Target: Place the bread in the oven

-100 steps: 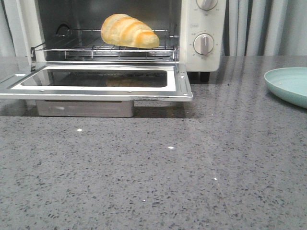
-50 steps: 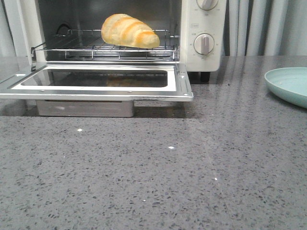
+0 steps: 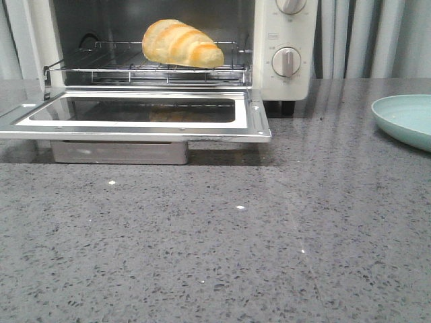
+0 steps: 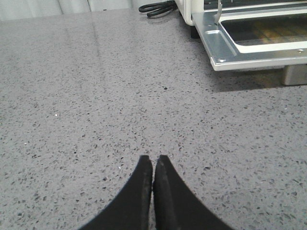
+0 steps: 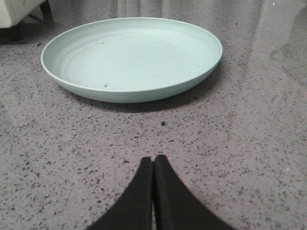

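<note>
bread [image 3: 180, 44] on oven [image 3: 286, 40] rack | wrist views: fingers pressed together (bread unseen)

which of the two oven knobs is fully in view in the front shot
The lower knob on the oven: its whole dial and upright pointer show. The upper knob is cut off by the frame's top edge.

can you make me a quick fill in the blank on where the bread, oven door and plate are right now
1. The golden-yellow ridged croissant-shaped bread lies on the wire ____ inside the cream-white toaster oven.
2. The oven's glass drop-down door is ____.
3. The pale green round plate has no ____ on it.
4. The left gripper and right gripper both have their black fingers ____.

Missing words: rack; open; bread; shut
</note>
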### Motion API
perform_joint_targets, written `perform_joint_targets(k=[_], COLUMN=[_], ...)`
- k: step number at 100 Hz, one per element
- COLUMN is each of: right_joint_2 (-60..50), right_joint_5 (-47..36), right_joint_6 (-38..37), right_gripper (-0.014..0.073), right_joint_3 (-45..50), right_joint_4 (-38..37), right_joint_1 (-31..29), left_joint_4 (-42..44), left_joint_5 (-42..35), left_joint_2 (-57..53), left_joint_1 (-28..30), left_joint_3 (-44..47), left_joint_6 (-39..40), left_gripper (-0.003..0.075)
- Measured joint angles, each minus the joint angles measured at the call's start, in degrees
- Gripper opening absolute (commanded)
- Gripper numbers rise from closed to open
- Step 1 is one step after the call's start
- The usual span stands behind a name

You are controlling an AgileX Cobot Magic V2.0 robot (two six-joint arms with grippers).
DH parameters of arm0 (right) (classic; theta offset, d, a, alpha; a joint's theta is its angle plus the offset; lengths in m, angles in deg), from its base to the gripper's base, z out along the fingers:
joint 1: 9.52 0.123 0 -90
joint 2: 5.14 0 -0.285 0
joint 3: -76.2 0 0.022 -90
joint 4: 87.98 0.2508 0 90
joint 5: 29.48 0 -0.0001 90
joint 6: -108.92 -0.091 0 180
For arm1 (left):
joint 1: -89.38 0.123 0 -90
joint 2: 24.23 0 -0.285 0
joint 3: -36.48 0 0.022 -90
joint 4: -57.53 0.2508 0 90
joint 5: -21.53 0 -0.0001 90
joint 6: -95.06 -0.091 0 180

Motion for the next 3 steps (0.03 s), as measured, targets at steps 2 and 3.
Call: perform_joint_targets(k=[2,3], right_joint_2=[0.0,0.0], right_joint_5=[0.0,0.0], right_joint_6=[0.0,0.0], right_gripper=[-0.0075,-0.0075], right_joint_3=[0.0,0.0], right_joint_4=[0.0,0.0], right_joint_1=[0.0,0.0], left_joint_4=[0.0,0.0], left_joint_5=[0.0,0.0], left_joint_2=[0.0,0.0], left_joint_1=[0.0,0.0], left_joint_3=[0.0,0.0], left_joint_6=[0.0,0.0], left_gripper=[-0.0021,-0.0021])
